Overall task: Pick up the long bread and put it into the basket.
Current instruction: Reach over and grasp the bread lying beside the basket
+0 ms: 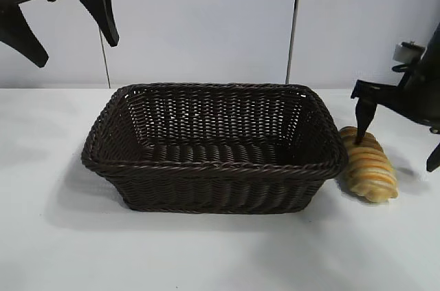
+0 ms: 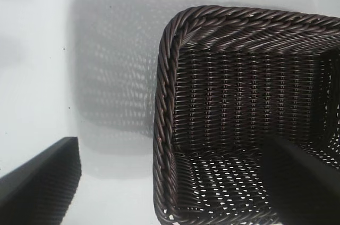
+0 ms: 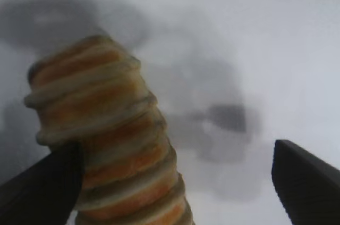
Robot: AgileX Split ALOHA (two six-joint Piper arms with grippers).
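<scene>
The long bread (image 1: 370, 166), a golden-yellow ridged loaf, lies on the white table just right of the basket (image 1: 213, 167). The basket is dark-brown wicker and has nothing in it. My right gripper (image 1: 395, 146) is open and low over the bread's far end. One finger (image 1: 362, 117) touches the loaf's top; the other is at the frame's right edge. In the right wrist view the bread (image 3: 111, 140) lies against one finger (image 3: 45, 188), with a wide gap to the other finger. My left gripper (image 1: 69, 26) is open and raised at the upper left, above the basket's corner (image 2: 170, 102).
The white table (image 1: 206, 250) stretches in front of the basket and to its left. A pale wall with vertical seams stands behind.
</scene>
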